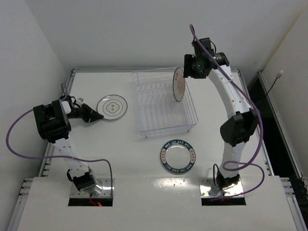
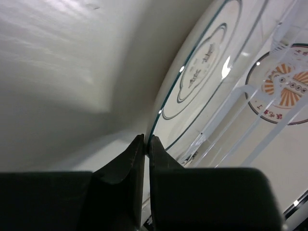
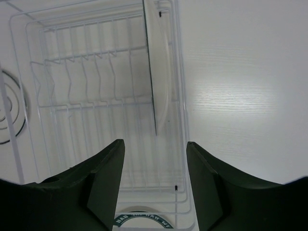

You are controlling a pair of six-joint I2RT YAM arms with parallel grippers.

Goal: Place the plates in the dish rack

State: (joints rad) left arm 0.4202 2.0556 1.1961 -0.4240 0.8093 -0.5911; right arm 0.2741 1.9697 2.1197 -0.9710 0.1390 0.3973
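The clear dish rack (image 1: 163, 103) stands mid-table. The orange-striped plate (image 1: 179, 84) stands upright on edge in its far right end; it shows edge-on in the right wrist view (image 3: 159, 72). My right gripper (image 1: 187, 71) hovers just above and behind it, open and empty (image 3: 155, 159). The ringed plate (image 1: 112, 107) lies on the table left of the rack. My left gripper (image 1: 99, 116) is shut on its near-left rim (image 2: 147, 142). The blue-rimmed plate (image 1: 178, 157) lies flat in front of the rack.
White walls close the table at the back and left. A raised rail (image 1: 72, 72) runs along the table's edges. The rack's tines (image 3: 86, 96) stand in rows left of the upright plate. The right arm's cable (image 1: 255, 144) loops at the right side.
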